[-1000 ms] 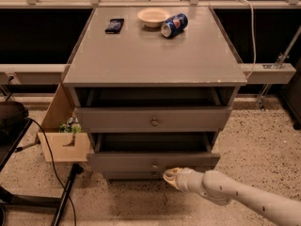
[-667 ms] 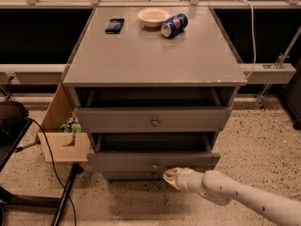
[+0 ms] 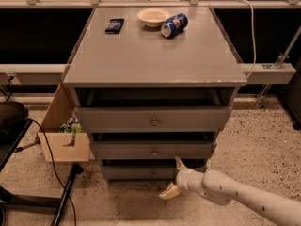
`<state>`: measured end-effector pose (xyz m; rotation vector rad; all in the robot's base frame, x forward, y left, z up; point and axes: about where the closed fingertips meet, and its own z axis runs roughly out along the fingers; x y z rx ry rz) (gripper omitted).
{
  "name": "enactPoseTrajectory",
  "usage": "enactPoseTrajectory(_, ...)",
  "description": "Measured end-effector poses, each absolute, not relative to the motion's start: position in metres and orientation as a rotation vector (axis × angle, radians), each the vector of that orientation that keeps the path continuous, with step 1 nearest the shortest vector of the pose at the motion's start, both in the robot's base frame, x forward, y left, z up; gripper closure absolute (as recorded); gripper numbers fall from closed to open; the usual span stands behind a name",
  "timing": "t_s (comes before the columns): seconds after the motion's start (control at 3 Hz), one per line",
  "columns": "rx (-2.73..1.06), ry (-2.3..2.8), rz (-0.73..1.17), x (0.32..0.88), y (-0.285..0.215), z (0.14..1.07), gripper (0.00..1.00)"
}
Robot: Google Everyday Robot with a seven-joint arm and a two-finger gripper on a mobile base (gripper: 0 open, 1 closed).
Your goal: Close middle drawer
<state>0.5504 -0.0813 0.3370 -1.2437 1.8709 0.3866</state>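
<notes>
Far left: a pale plywood open box sits on the speckled terrazzo floor, just beside the cabinet's left flank.

Centre: the grey painted wooden cabinet has a flat matte top. On it, left to right, are a small flat black device, a shallow cream bowl and a blue soda can on its side.

The middle drawer, a plain flat grey front with a small round metal knob, is second of three. A dark gap above its front suggests it is not fully home.

Right of centre: the cream two-finger gripper is low, in front of the lowest drawer and below-right of the knob. Its fingers are spread, holding nothing. I cannot tell whether the upper finger touches the drawer's lower edge.

Plan: raise the gripper to the flat front near the knob and push square and slowly. An off-centre push on a wide, shallow tray may rack it in its runners.
</notes>
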Motion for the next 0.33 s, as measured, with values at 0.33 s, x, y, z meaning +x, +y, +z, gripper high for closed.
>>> enactPoseTrajectory(0.33,-1.244,1.871,0.387,0.5504,-0.0813,0.3370,0.00)
